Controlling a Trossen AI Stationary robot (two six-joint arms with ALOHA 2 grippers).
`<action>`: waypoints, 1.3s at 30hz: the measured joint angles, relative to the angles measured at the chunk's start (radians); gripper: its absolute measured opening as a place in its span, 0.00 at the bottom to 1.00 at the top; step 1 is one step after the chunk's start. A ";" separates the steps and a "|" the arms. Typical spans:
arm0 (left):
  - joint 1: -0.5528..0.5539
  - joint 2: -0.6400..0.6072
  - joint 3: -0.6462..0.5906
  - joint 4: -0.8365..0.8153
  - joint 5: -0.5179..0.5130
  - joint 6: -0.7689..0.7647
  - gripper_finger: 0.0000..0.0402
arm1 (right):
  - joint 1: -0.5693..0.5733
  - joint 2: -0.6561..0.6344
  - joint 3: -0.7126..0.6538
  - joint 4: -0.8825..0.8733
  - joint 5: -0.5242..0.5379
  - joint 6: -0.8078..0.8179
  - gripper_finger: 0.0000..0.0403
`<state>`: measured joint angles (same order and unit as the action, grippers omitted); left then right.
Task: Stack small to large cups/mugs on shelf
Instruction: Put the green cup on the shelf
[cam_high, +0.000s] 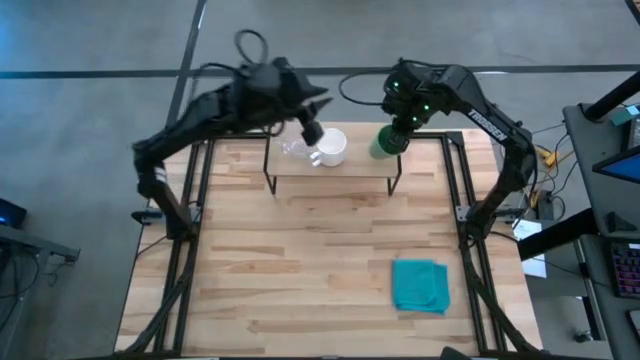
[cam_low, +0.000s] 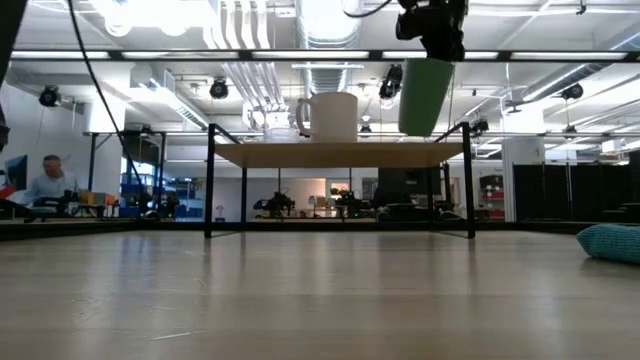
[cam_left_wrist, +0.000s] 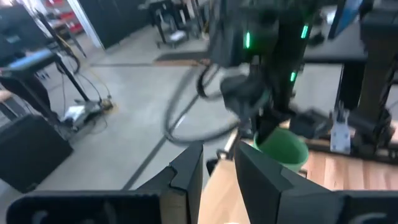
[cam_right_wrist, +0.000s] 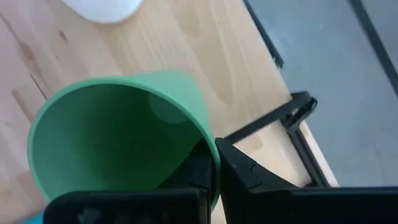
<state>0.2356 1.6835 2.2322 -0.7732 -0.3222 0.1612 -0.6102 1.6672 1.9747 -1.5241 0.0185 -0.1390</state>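
The shelf stands at the table's far middle. On its board the white mug rests on its base, with the clear glass cup close on its left, half hidden behind it in the low view. My right gripper is shut on the green cup over the shelf's right end. My left gripper hovers open just beyond the mug, touching nothing, and its wrist view looks at the green cup and the right arm. My right gripper holds the green cup by its rim, one finger inside the cup and one outside, pinching the wall. The fingers come from above, pointing down. The cup hangs below them, slightly tilted, its base just clear of the shelf board.
A folded teal cloth lies on the table's near right part and shows at the low view's right edge. The shelf's thin black legs stand on the tabletop. Bare wood stretches between shelf and near edge.
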 joint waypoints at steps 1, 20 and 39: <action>0.000 -0.019 0.000 -0.001 0.000 0.000 0.20 | 0.000 0.007 0.000 -0.008 0.000 -0.005 0.02; 0.001 -0.119 -0.014 -0.103 -0.001 0.004 0.20 | 0.001 0.111 0.135 -0.047 -0.016 -0.040 0.02; 0.001 -0.114 -0.015 -0.106 -0.001 0.004 0.20 | 0.000 0.168 0.163 -0.047 -0.060 -0.037 0.02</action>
<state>0.2363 1.5700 2.2173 -0.8791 -0.3233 0.1654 -0.6098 1.8355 2.1380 -1.5711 -0.0410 -0.1757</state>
